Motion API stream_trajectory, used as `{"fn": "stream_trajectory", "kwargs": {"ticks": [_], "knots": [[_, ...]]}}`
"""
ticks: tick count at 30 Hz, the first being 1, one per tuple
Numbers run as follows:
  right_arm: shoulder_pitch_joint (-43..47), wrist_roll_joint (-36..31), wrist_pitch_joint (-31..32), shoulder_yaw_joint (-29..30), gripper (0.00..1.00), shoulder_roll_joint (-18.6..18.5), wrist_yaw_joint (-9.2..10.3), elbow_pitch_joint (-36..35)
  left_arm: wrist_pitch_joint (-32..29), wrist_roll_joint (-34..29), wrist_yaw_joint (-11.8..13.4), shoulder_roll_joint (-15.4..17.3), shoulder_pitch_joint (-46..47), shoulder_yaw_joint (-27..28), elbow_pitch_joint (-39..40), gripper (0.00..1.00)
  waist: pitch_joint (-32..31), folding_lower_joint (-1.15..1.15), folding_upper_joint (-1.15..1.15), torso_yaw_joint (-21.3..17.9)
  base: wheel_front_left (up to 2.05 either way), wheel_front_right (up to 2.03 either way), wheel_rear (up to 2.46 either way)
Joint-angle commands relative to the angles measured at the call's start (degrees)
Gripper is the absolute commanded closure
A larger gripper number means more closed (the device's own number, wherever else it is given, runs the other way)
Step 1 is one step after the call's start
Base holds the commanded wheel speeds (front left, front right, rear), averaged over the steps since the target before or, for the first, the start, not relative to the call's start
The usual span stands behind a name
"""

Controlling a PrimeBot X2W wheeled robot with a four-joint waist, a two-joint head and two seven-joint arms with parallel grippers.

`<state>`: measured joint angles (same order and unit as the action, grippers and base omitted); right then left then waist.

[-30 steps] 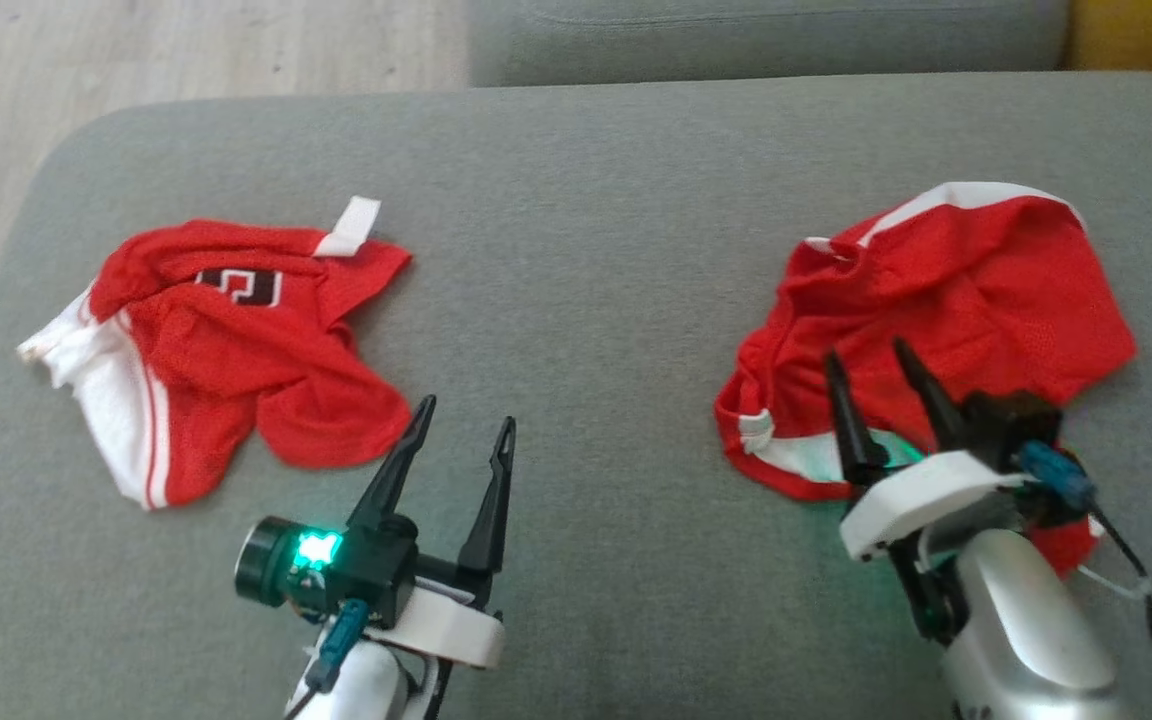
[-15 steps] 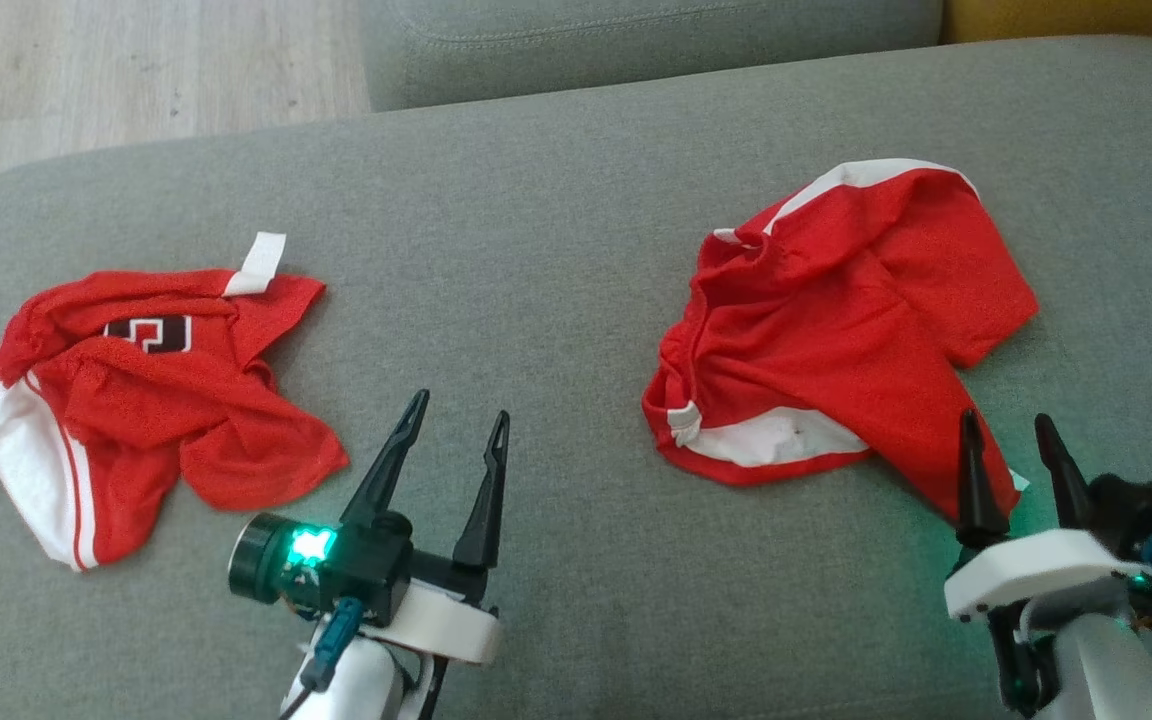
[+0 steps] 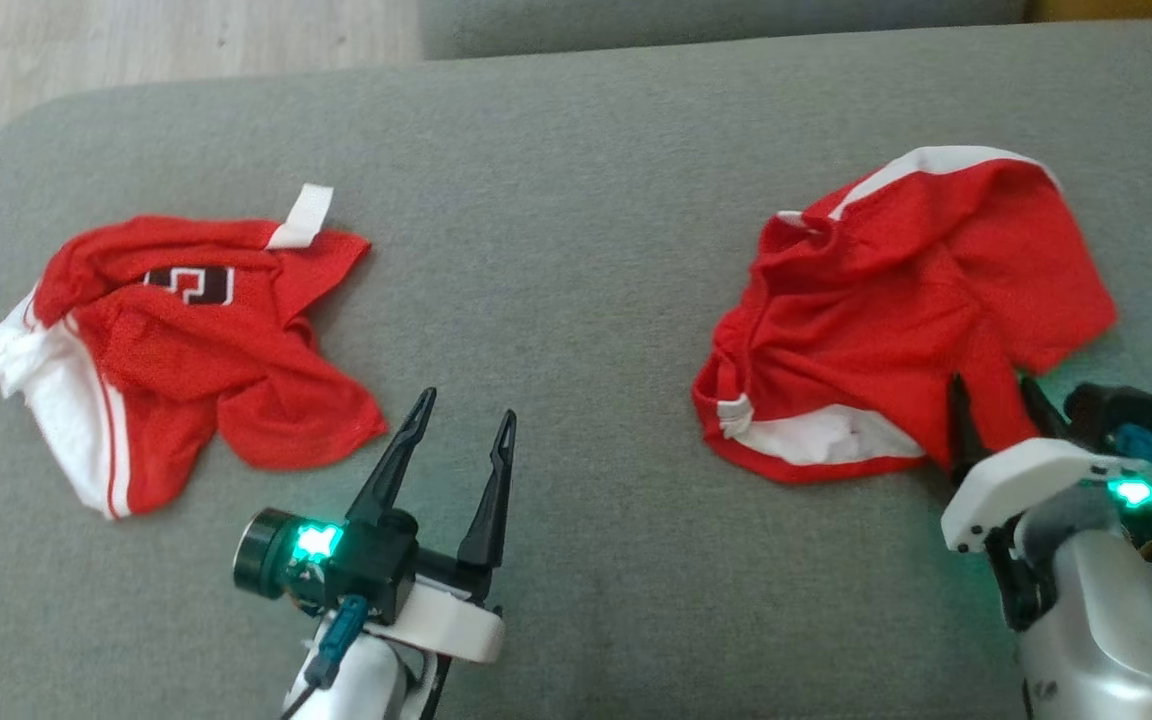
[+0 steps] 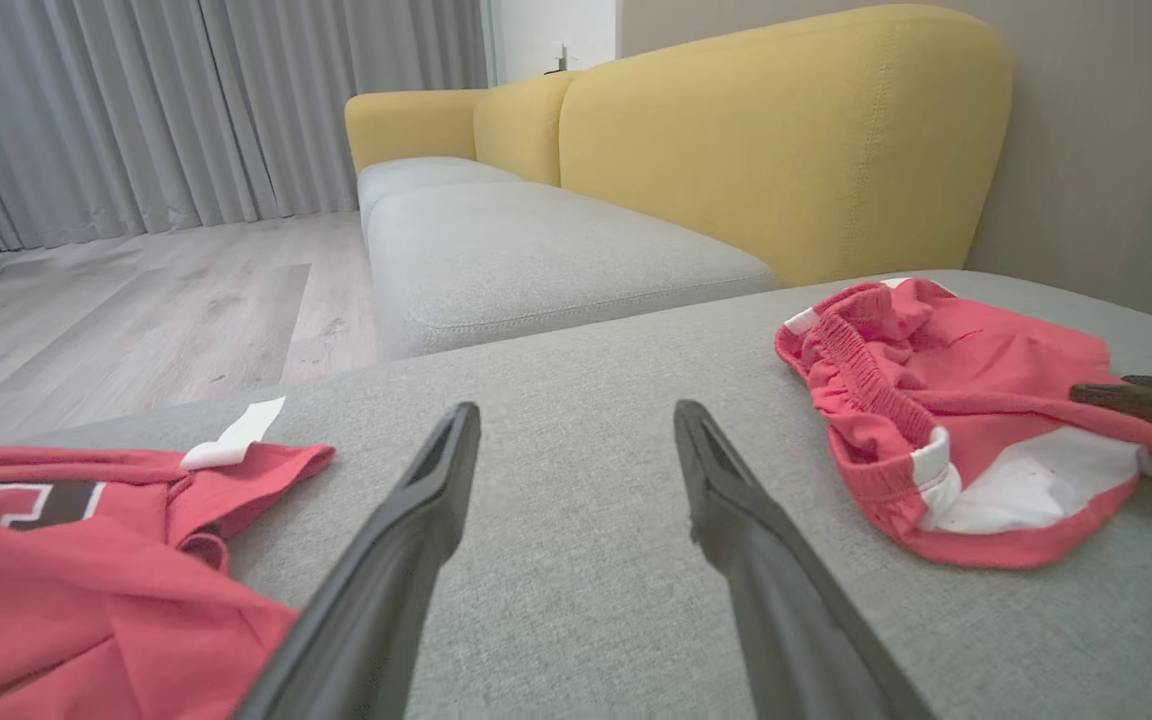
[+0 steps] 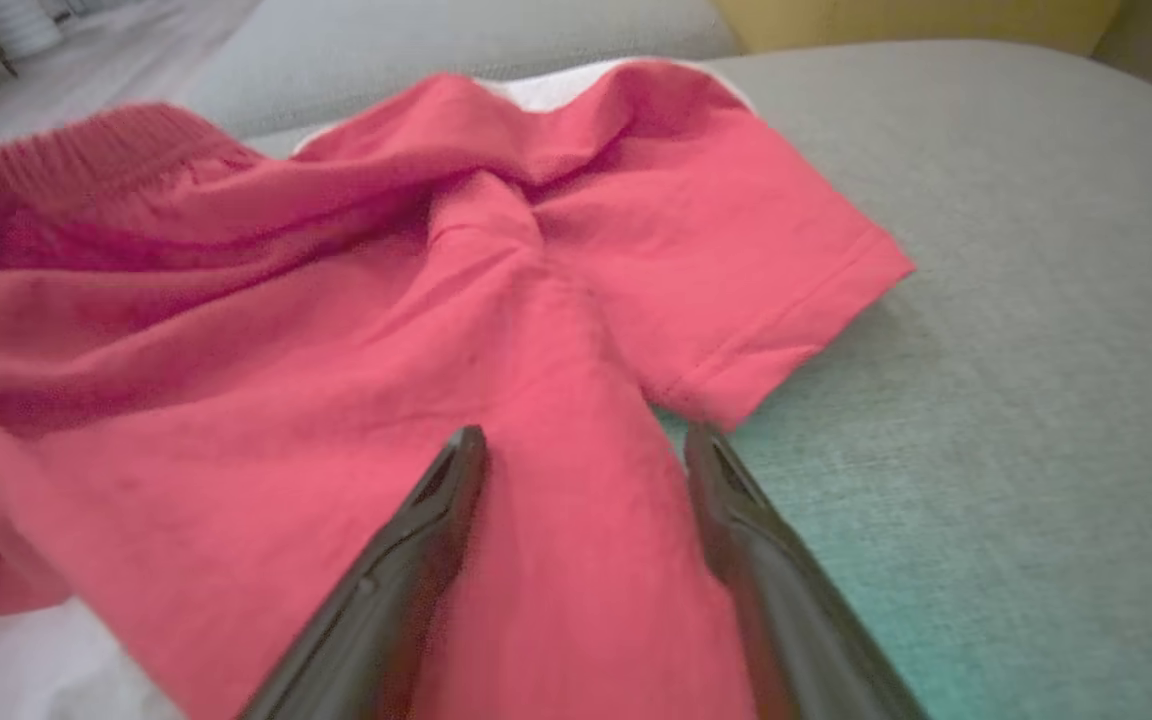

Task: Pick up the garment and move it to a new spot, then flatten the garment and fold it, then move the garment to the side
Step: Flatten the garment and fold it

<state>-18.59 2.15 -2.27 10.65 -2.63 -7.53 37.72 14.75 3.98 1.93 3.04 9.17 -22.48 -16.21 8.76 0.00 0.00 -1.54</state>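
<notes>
Other red garment crumpled at ten o'clock from the left claw, fingers spread over bare sofa cushion, holding nothing. Red shorts on the cushion's right half, at two o'clock from that claw, one leg trailing toward five o'clock between the right claw's spread fingers. Nearer the right arm; likely just needs closing on that leg.

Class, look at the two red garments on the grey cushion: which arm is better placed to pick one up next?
Right. The right tool, open, straddles a fold of the right garment. The left tool, also open, points at bare cushion, short of the left garment.
</notes>
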Motion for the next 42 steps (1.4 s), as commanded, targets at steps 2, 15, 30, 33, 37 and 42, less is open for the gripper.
{"fn": "stream_trajectory", "kwargs": {"ticks": [2,15,30,33,37,42], "knots": [[-3.42,-2.57,2.45,-1.06,0.07,-0.25,0.04,0.54,0.25,-0.23,-0.19,-0.08,2.97,1.15,1.51,0.0,1.45,0.0,0.0,1.88,0.0,0.0,0.0],[-5.49,-9.9,2.8,2.46,1.0,-0.28,0.04,-2.03,0.25,0.09,0.13,-0.12,2.41,1.32,0.94,0.0,-0.05,0.0,0.0,2.85,0.0,0.0,0.0],[-0.41,-9.21,12.97,-2.13,1.0,-3.34,0.04,-13.26,0.25,0.41,0.66,-0.15,0.38,1.2,1.3,0.0,-3.73,0.0,0.0,1.26,0.0,0.0,0.0],[-0.2,-7.44,15.94,-3.26,1.0,-4.32,0.04,-13.85,0.25,0.58,0.61,-0.15,0.66,0.92,1.65,0.0,-2.75,0.0,0.0,1.78,0.0,0.0,0.0],[-1.82,-4.41,19.63,-3.71,1.0,-5.85,0.04,-13.78,0.25,0.65,0.45,-0.15,1.57,0.74,1.72,0.0,-0.98,0.0,0.0,2.97,0.0,0.0,0.0],[-5.8,-1.77,23.48,-3.47,1.0,-8.5,0.04,-12.25,0.25,0.68,0.2,-0.15,2.88,0.4,1.54,0.0,0.98,0.0,0.0,4.73,0.0,0.0,0.0]]}}
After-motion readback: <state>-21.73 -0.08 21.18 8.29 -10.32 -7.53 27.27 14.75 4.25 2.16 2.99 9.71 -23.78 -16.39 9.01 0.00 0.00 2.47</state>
